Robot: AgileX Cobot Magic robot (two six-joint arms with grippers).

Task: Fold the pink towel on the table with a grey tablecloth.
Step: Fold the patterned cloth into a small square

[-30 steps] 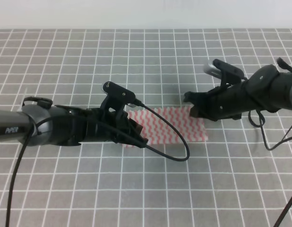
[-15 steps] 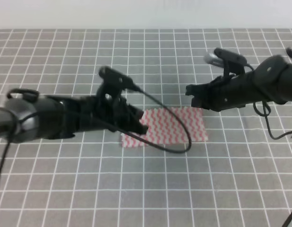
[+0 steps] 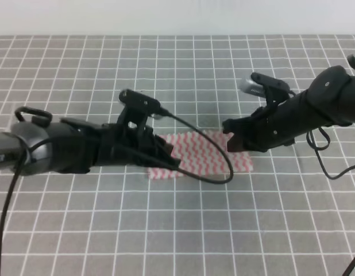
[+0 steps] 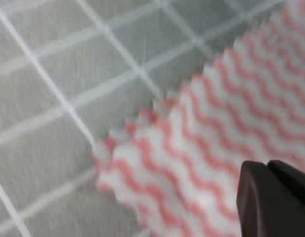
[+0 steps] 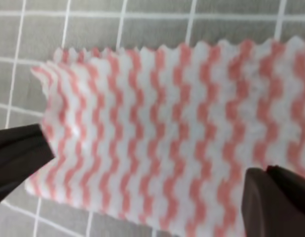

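The pink towel [image 3: 201,154] lies as a flat rectangle in the middle of the table with a grey tablecloth [image 3: 177,230]. My left gripper [image 3: 169,158] hovers low over the towel's left end. In the left wrist view a jagged towel corner [image 4: 202,123] fills the lower right of the frame, and only one of the fingers [image 4: 271,197] shows, far off to the right. My right gripper [image 3: 231,135] is at the towel's far right corner. The right wrist view shows the right gripper [image 5: 150,165] open, its fingers spread wide above the striped towel [image 5: 157,98], holding nothing.
A black cable [image 3: 215,167] from the left arm loops over the towel's middle. Another cable [image 3: 332,172] hangs off the right arm at the right edge. Grid-lined cloth stretches on all sides of the towel.
Both grippers lifted off the towel half a second ago and have come back down, the left at the towel's left end, the right at its far right corner. The towel has barely shifted.
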